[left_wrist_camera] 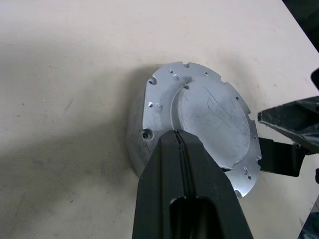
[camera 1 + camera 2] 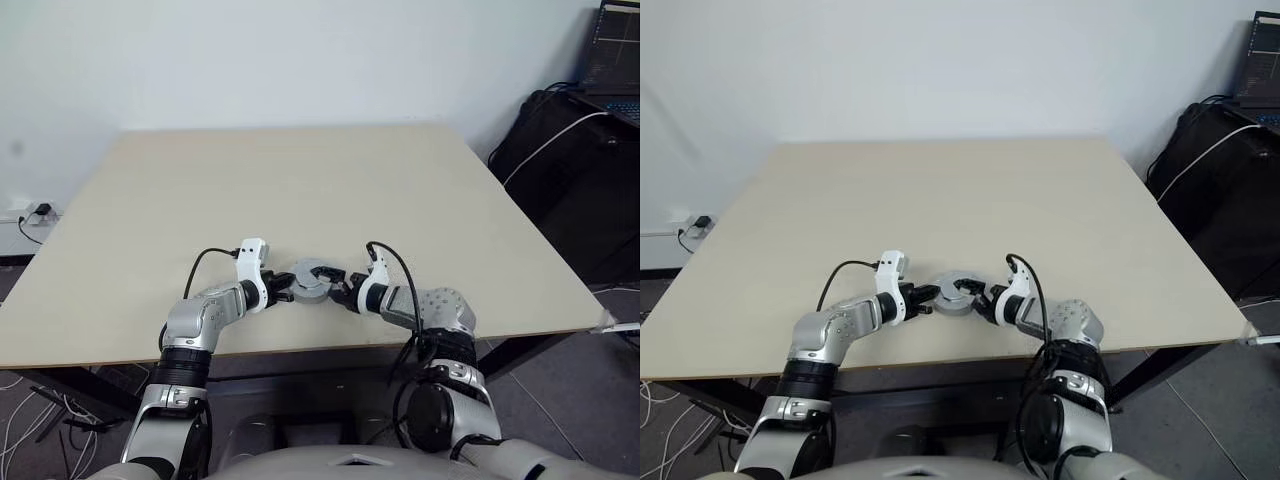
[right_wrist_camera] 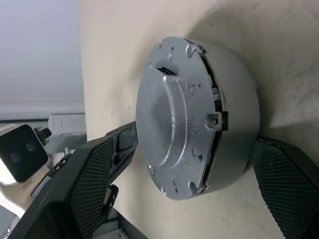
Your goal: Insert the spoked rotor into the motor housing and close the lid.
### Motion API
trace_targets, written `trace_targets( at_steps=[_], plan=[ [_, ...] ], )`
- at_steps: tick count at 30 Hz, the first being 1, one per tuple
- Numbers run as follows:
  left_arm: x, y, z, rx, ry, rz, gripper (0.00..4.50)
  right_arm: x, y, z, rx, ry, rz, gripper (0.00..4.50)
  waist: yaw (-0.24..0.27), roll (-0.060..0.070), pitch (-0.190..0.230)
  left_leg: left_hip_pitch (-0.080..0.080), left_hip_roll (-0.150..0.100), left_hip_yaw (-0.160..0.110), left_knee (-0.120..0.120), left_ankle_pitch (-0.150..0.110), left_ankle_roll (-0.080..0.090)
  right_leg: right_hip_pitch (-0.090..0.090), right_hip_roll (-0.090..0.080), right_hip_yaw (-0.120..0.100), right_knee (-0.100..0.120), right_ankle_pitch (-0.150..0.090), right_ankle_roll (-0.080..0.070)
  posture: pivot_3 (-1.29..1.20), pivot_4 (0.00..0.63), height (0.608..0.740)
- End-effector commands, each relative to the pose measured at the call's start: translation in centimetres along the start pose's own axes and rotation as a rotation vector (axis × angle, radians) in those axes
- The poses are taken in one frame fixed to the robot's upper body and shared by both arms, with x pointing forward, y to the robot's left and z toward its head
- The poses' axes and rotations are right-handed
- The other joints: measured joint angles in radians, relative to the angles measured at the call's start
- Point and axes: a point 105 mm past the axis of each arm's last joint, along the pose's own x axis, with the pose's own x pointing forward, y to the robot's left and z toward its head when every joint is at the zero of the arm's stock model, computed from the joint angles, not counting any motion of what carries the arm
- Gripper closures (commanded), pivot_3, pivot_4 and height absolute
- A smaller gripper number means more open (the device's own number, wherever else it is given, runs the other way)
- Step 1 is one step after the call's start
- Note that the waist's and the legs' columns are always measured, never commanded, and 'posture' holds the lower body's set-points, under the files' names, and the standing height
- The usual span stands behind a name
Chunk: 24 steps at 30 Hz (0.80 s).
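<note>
Lid (image 1: 209,114), a round grey metal disc with a smooth raised middle and notched rim, sits on top of the motor housing (image 3: 234,124), a squat grey metal drum. The stack rests on the pale beige wooden table (image 2: 300,180), near its front edge, between my two claws. A thin dark seam shows between lid and drum on one side in the right wrist view; the lid looks not quite flush there. Spoked rotor is presumably inside; I cannot confirm.

Step in hand, as I judge it: seating the lid. To do it well, brace the drum from both sides, press straight down on the raised middle rather than the rim, and check that the seam closes evenly. Pushing off-centre risks tipping the lid or sliding the stack.

My left claw (image 1: 179,144): fingers pressed together, nothing between them, tips lying on the lid's rim at the near side.

My right claw (image 3: 199,189): spread wide, one textured black pad (image 3: 94,184) on each side of the drum, flanking it; whether the pads touch its wall I cannot tell.
</note>
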Motion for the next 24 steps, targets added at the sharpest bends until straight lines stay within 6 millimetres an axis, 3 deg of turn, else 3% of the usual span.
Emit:
trace_targets(
  at_steps=[1, 3, 6, 12, 16, 19, 24],
  plan=[
    [0.9, -1.3, -1.9, -0.017, 0.079, -0.046, 4.5, 0.9, 4.9, -1.8, -0.011, 0.081, 0.249, 0.02, 0.001, 0.0, 0.0, 0.0, 0.0, 0.0, -0.001, 0.0, 0.0, -0.001, 0.0, 0.0, 0.0, 0.0, 0.0, 0.0, 0.0, 0.74],
    [0.9, -1.2, -1.9, -0.017, 0.078, -0.046, 4.5, 0.4, 5.7, -0.8, -0.01, 0.028, 0.311, 0.02, 0.002, 0.0, 0.0, -0.002, 0.0, 0.0, -0.001, 0.0, 0.0, -0.002, 0.0, 0.0, 0.0, 0.0, 0.0, 0.0, 0.0, 0.74],
    [0.9, -1.2, -2.0, -0.018, 0.078, -0.045, 4.5, 0.2, 5.6, 0.1, 0.001, -0.026, 0.309, 0.02, 0.002, 0.0, 0.0, -0.007, 0.0, 0.0, -0.001, 0.001, -0.001, -0.004, 0.004, 0.0, 0.0, 0.001, 0.001, 0.0, 0.0, 0.74],
    [0.9, -1.2, -2.0, -0.018, 0.077, -0.045, 4.5, 0.6, 4.2, -0.2, 0.003, -0.03, 0.221, 0.02, 0.002, 0.001, 0.001, -0.008, 0.0, 0.0, 0.0, 0.002, -0.001, -0.004, 0.004, 0.0, 0.0, 0.001, 0.001, 0.0, 0.0, 0.74],
    [0.9, -1.2, -2.0, -0.018, 0.078, -0.045, 4.5, 0.6, 4.4, -0.3, 0.001, -0.032, 0.23, 0.02, 0.002, 0.001, 0.001, -0.008, 0.0, 0.0, 0.0, 0.002, -0.001, -0.005, 0.004, 0.0, 0.0, 0.001, 0.001, 0.0, 0.0, 0.74],
    [0.9, -1.3, -2.1, -0.017, 0.079, -0.047, 4.5, 0.5, 4.4, -0.2, 0.003, -0.036, 0.234, 0.58, 0.003, 0.001, 0.001, -0.008, 0.0, 0.0, 0.0, 0.002, -0.001, -0.005, 0.004, 0.0, 0.0, 0.001, 0.001, 0.0, 0.0, 0.74],
    [1.0, -1.3, -2.0, -0.017, 0.077, -0.048, 4.5, 0.4, 4.2, -0.2, 0.001, -0.034, 0.225, 2.22, 0.007, 0.001, 0.001, -0.009, -0.001, 0.0, 0.0, 0.002, -0.001, -0.004, 0.004, 0.0, 0.0, 0.001, 0.001, 0.0, 0.0, 0.74]
  ],
)
